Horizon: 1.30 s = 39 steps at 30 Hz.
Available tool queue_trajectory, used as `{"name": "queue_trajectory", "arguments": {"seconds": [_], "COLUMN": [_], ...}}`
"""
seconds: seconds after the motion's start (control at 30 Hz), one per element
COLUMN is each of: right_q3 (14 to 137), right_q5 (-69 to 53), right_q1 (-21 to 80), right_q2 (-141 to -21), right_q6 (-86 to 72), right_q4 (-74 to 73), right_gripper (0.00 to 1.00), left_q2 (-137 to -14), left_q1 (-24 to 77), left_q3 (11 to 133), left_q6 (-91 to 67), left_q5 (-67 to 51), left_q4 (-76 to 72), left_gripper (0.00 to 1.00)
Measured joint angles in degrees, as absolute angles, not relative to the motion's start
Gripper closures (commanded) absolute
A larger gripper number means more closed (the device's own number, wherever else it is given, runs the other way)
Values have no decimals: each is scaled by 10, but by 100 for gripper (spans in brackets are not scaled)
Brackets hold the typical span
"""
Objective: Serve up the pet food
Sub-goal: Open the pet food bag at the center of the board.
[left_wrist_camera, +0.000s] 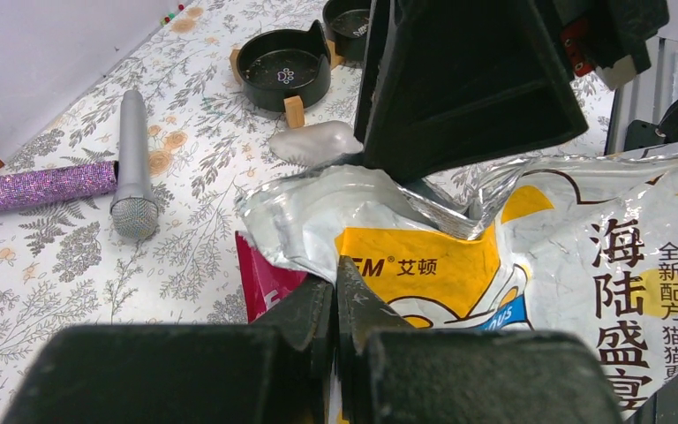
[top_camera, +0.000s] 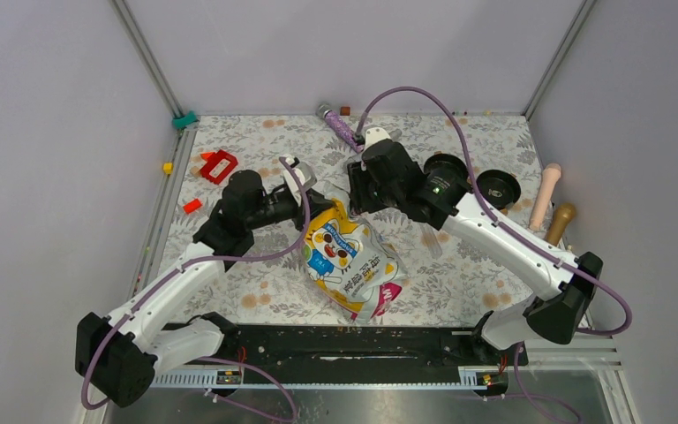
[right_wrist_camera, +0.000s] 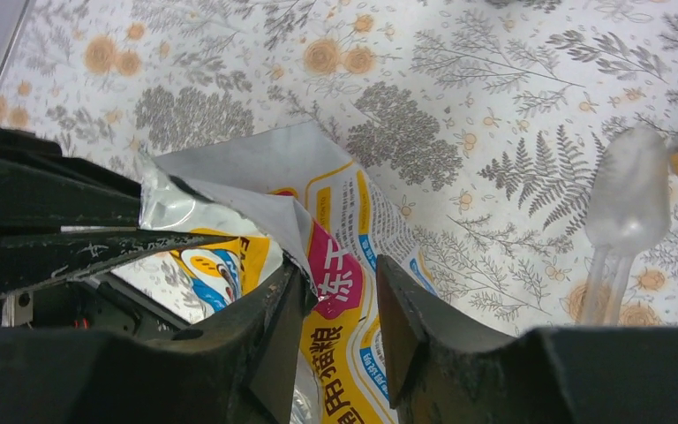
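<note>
Foil bag (top_camera: 353, 258) on surface (top_camera: 468, 265), kibble unseen, likely inside | left pincer (left_wrist_camera: 335, 305) pinching rim | right pincer (right_wrist_camera: 340, 305) part-spread astride opposite lip | risk: thin grip slips; tug spills kibble short of bowl (left_wrist_camera: 282, 66)

Table (top_camera: 256, 291) as I view it from overhead: floral-print surface, with the pet-food bag (top_camera: 353, 261) lying at centre. On my left I count a red block (top_camera: 219, 165), a small red piece (top_camera: 192, 205) and a yellow cube (top_camera: 168, 167), and at the far edge a microphone (top_camera: 340, 126) with a glittery purple handle. On my right lie one black bowl (top_camera: 499, 186) near another (left_wrist_camera: 278, 93), a pale pestle-shaped stick (top_camera: 546, 194), a brown one (top_camera: 561, 223) just beside it, and a clear plastic utensil (right_wrist_camera: 627, 203).
</note>
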<state>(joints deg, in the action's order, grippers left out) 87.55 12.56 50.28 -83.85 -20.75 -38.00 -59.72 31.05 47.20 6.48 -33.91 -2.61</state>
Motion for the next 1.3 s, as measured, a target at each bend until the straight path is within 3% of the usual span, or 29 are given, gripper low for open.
{"name": "queue_trajectory", "arguments": {"seconds": [0.23,0.67,1.1,1.23,1.3], "right_q3": [896,912,723,724,745], "right_q5": [32,-9,57,33,18], "right_q1": [491,489,496,498,498], "right_q2": [-882,-913,-720,-720,-748], "right_q6": [-167,-157,-152,-132,-121], "right_q4": [-385,-404,-399,-405,-414], "right_gripper": [60,62,64,66,72], "left_q2": [-596,-573,-568,-570,-573], "left_q1": [308,306,323,321,319], "left_q3": [470,452,449,451,455], "left_q6": [65,64,59,55,54], "left_q5": [-344,-342,-354,-358,-358], "left_q4": [-24,-27,-29,-26,-22], "left_gripper": [100,100,100,100,100]}}
